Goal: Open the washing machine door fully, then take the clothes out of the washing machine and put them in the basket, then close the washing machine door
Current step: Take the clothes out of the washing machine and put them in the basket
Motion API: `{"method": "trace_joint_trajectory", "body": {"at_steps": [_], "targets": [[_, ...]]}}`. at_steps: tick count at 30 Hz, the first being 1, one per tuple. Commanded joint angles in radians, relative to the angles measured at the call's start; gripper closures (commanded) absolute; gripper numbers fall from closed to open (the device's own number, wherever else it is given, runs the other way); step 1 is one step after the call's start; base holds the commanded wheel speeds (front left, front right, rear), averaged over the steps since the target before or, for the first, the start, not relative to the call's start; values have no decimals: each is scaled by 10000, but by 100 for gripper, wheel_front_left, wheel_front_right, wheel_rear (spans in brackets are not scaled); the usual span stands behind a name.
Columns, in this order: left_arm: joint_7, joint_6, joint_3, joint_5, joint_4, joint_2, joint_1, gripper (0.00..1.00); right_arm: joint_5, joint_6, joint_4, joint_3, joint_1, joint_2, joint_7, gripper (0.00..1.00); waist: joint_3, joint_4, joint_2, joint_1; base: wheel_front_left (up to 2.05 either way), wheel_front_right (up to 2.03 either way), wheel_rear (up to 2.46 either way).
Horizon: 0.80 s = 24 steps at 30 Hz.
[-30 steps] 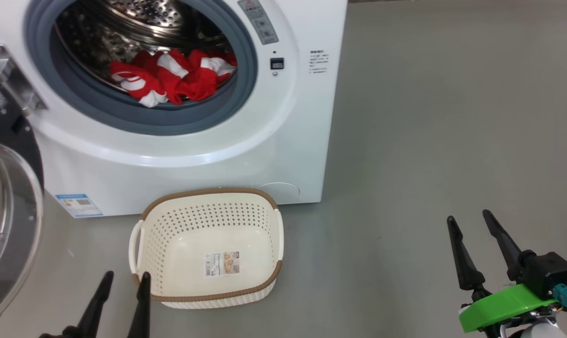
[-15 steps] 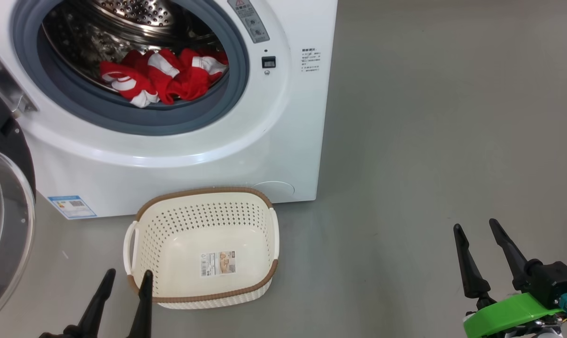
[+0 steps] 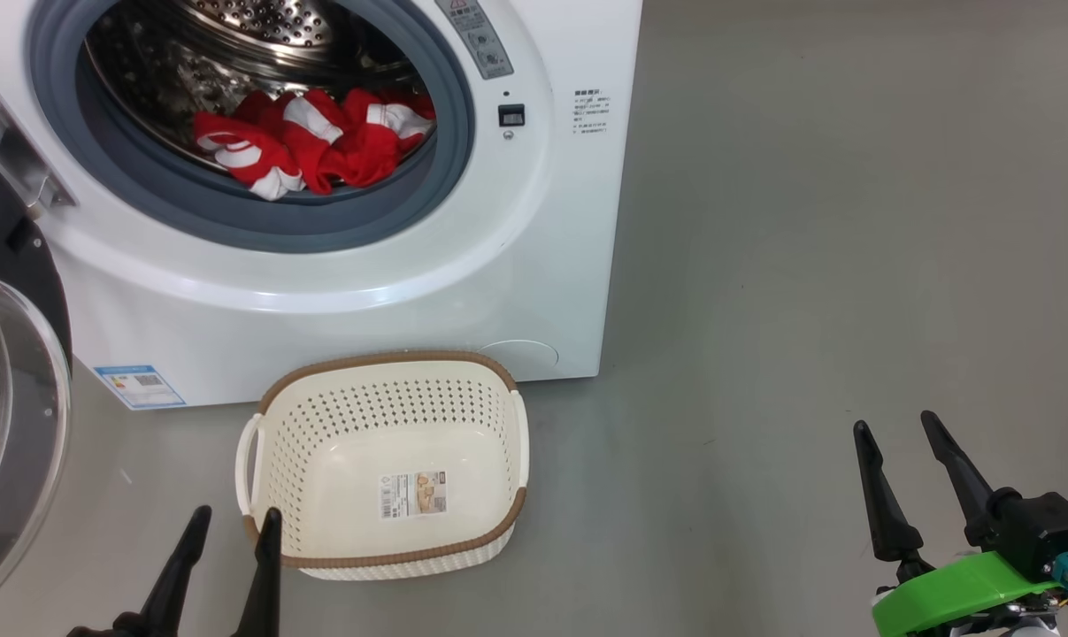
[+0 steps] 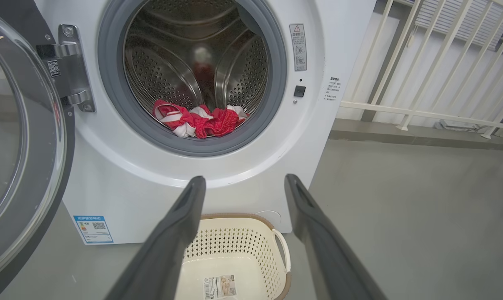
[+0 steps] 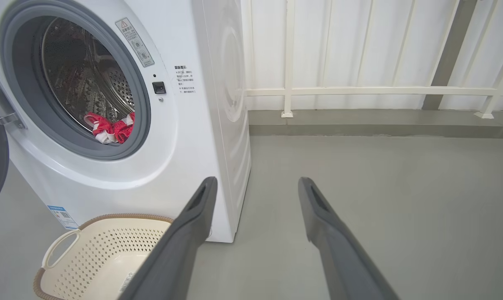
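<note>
The white washing machine [image 3: 534, 221] stands with its door [image 3: 11, 425] swung wide to the left, glass bowl facing out. Red and white clothes [image 3: 308, 146] lie at the front of the steel drum, also seen as the clothes [image 4: 199, 121] and the clothes [image 5: 109, 127]. An empty cream basket [image 3: 383, 394] sits on the floor right before the machine. My left gripper [image 3: 233, 519] is open at the basket's near left corner, holding nothing. Over bare floor far to the right, my right gripper [image 3: 896, 423] is open and empty too.
Grey floor [image 3: 808, 265] stretches to the right of the machine. A white railing [image 5: 359, 89] on a low kerb runs behind the machine. The open door blocks the left side.
The head camera has shifted, so the whole picture slid a little. My right gripper sits slightly lower and further right in view than a second ago. The clothes and basket have not moved.
</note>
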Motion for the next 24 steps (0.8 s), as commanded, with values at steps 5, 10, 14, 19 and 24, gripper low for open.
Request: {"method": "trace_joint_trajectory", "body": {"at_steps": [5, 10, 14, 19, 24], "targets": [[-51, -54, 358, 71, -247, 214, -324, 0, -16, 62, -269, 219, -224, -100, -63, 0, 36, -16, 0, 0, 16, -16, 0], [-51, -54, 306, 42, -248, 285, -378, 0, -5, 62, -258, 231, -227, -84, -63, 0, 66, -11, 0, 0, 80, -80, 0], [-51, -54, 282, 21, -258, 334, -405, 0, -5, 62, -257, 253, -230, -62, -63, 0, 92, 6, 0, 0, 102, -102, 0], [-51, -54, 286, 23, -251, 360, -427, 0, -7, 62, -256, 270, -228, -41, -63, 0, 98, 43, 0, 0, 103, -103, 0], [-51, -54, 273, 24, -221, 392, -491, 0, -11, 62, -237, 311, -256, -25, -63, 0, 124, 106, 0, 0, 100, -100, 0]]}}
